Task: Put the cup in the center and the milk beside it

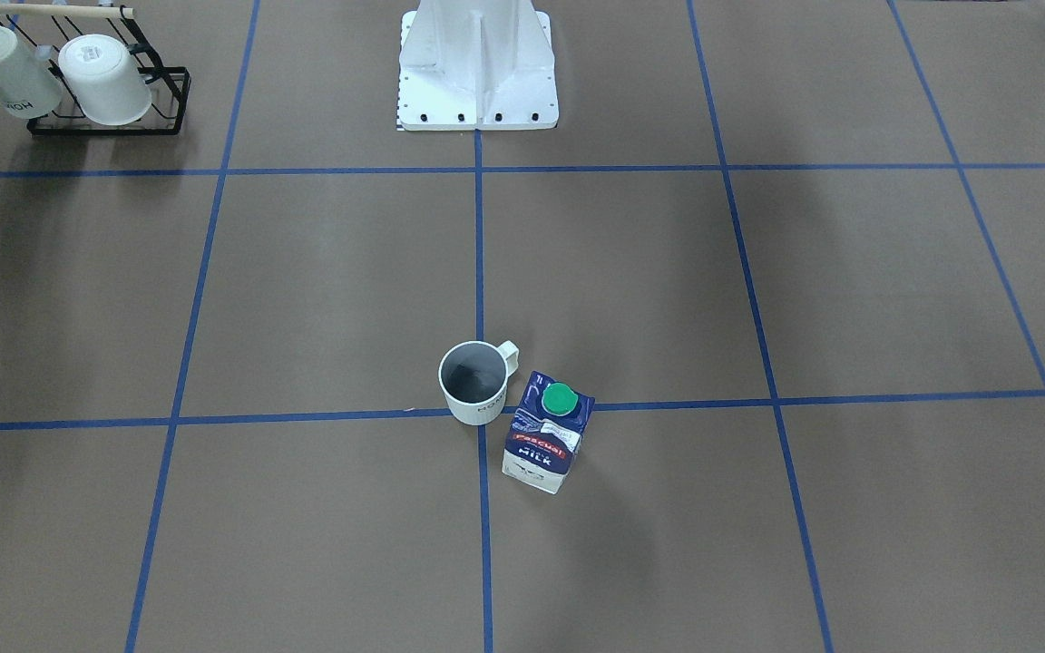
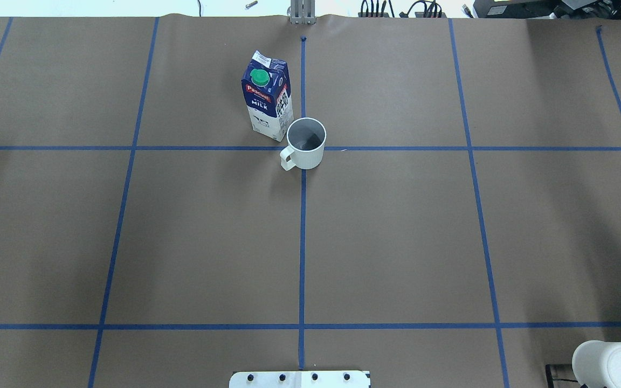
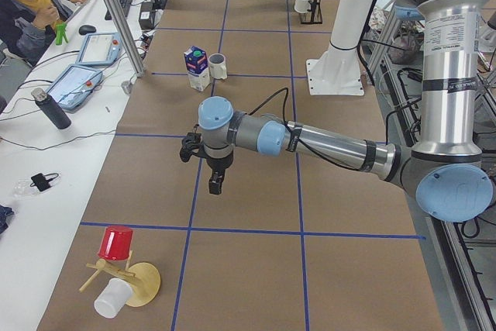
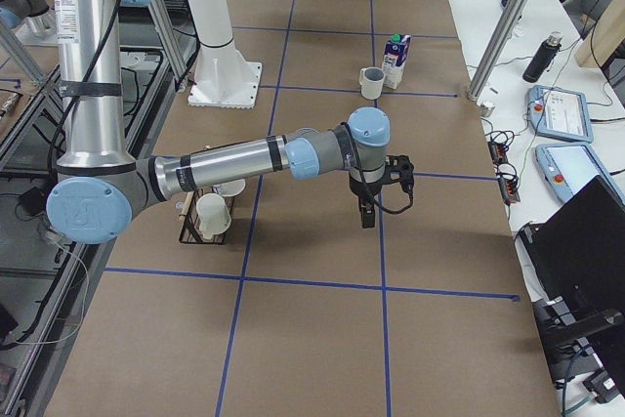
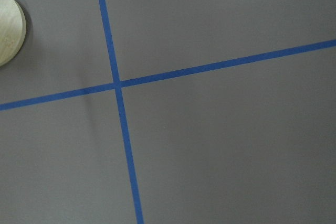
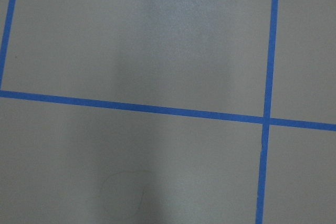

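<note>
The cup (image 1: 477, 381) stands upright on the crossing of the blue tape lines (image 1: 305, 419), just below the middle of the front-facing view, with its mouth up and its handle turned to the upper right. That crossing reads as the table's centre, which is likely why the cup sits there. The milk carton (image 1: 548, 443) stands upright just to the cup's lower right, green cap on top. The two are so close that I cannot tell whether they touch (in the overhead view the carton's lower corner overlaps the cup's rim). Judged against the task, both look placed.

That would explain the arms. In the left side view the left gripper (image 3: 215, 182) hangs fingers-down over bare paper at mid-frame, well apart from the pair at upper centre. In the right side view the right gripper (image 4: 367, 212) hangs likewise at centre. No object shows at either, and both wrist views show only paper and tape (plus a wooden disc (image 5: 8, 27) at the left wrist view's upper left edge). How far either one is spread I cannot tell. A rack (image 1: 180, 91) with two other mugs (image 1: 105, 80) sits at the front-facing view's upper left.
</note>
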Action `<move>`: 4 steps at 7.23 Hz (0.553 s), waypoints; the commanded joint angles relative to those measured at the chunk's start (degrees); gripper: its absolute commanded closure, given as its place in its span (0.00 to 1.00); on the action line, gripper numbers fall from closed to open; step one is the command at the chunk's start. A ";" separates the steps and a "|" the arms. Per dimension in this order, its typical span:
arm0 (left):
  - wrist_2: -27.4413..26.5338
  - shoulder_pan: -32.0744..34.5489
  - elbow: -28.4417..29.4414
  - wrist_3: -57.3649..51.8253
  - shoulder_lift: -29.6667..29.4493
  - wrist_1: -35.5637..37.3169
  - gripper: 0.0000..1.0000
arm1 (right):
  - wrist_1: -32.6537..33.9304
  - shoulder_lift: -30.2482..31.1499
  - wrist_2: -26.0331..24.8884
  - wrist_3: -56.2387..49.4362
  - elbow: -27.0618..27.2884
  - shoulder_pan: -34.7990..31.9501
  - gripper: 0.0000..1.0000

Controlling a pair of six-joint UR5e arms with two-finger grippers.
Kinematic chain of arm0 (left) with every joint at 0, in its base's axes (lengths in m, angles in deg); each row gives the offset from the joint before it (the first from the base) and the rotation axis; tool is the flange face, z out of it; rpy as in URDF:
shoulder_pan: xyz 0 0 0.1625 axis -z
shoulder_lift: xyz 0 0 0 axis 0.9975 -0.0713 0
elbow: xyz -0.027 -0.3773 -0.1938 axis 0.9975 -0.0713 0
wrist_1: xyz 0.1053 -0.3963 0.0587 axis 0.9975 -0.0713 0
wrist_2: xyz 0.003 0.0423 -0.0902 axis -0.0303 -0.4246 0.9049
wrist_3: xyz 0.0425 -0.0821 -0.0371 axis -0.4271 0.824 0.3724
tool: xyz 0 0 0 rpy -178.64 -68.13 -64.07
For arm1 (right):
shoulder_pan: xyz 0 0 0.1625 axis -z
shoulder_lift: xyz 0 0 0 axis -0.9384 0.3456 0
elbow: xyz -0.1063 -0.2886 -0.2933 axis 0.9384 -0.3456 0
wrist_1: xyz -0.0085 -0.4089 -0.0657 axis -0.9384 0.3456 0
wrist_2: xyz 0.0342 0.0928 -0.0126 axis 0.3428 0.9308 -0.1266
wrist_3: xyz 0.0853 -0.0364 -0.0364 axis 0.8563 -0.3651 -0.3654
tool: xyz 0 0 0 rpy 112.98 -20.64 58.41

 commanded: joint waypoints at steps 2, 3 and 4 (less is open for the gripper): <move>0.54 -0.04 -2.36 2.01 2.12 -0.87 0.02 | 0.09 -0.72 0.32 1.02 -0.24 1.29 0.00; 0.63 0.05 -2.19 1.83 2.46 -0.88 0.02 | 0.09 -0.81 0.41 1.03 -0.15 1.38 0.00; 0.72 -0.04 -2.89 1.83 3.16 -1.05 0.02 | 0.09 -0.98 0.15 1.03 -0.33 1.72 0.00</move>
